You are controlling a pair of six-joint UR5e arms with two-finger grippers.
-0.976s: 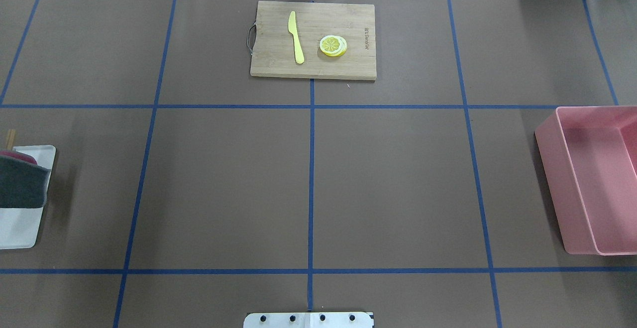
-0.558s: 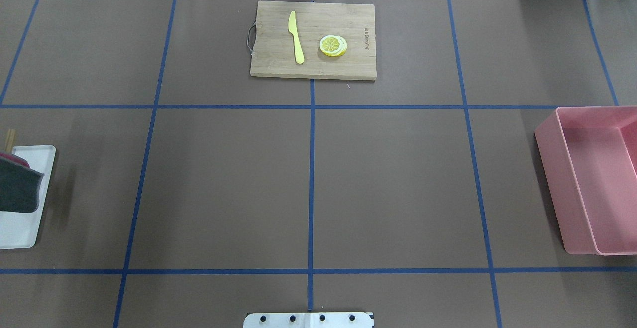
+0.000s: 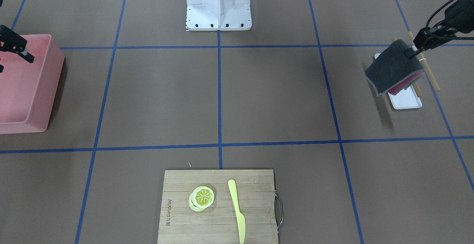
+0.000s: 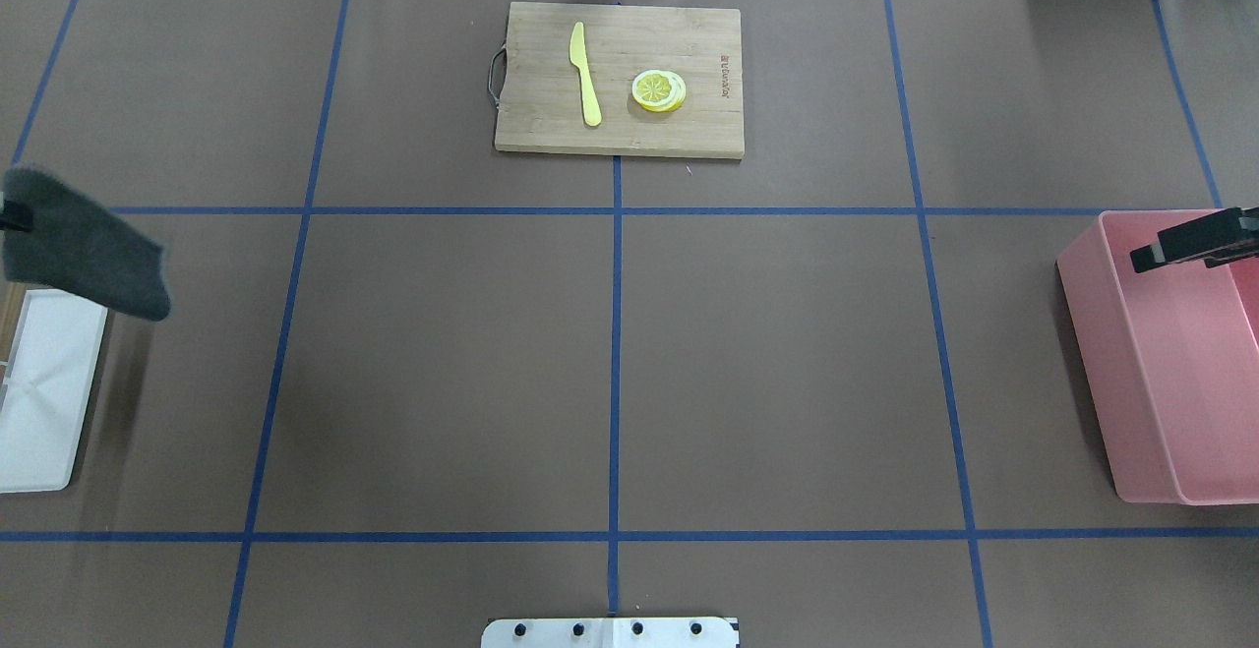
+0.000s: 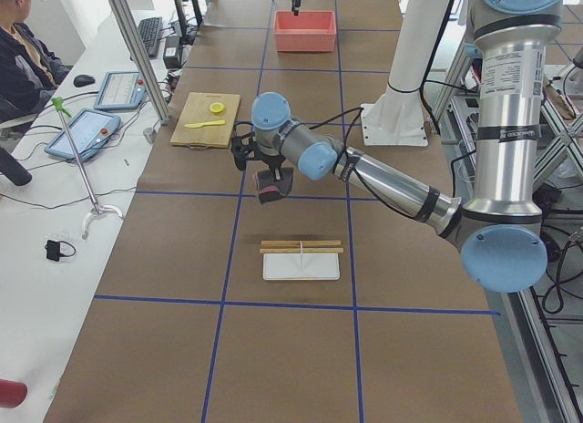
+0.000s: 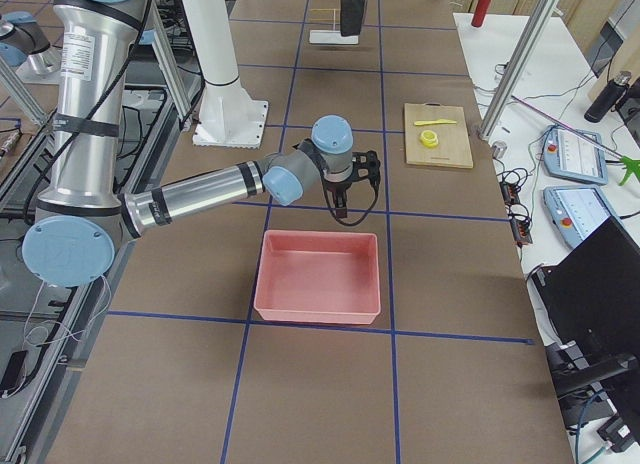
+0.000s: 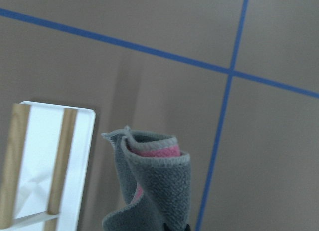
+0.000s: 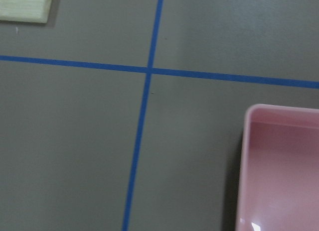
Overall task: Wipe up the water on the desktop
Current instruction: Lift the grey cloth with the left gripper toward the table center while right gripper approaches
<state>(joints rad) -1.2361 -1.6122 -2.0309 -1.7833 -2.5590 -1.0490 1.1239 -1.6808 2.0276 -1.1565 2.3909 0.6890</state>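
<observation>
The desktop point(image 4: 443, 373) is matte brown with a blue tape grid; no wet patch shows on it. My left gripper point(image 3: 415, 50) is shut on a folded grey cloth with a pink inside point(image 3: 393, 70) and holds it in the air over the far end of a white tray point(image 3: 405, 101). The cloth hangs at the overhead view's left edge point(image 4: 87, 257) and fills the bottom of the left wrist view point(image 7: 154, 191). My right gripper point(image 4: 1170, 247) hovers over the far left corner of a pink bin point(image 4: 1090, 363); its jaws look open and empty.
A bamboo cutting board point(image 4: 620, 127) at the far middle carries a yellow knife point(image 4: 586, 73) and lemon slices point(image 4: 659, 90). Two wooden sticks point(image 7: 15, 161) lie along one long side of the white tray. The robot's base plate point(image 4: 610, 631) is at the near edge.
The cloth has risen off the white tray and moved toward the far side, held by my left gripper. My right gripper has come into view over the pink bin.
</observation>
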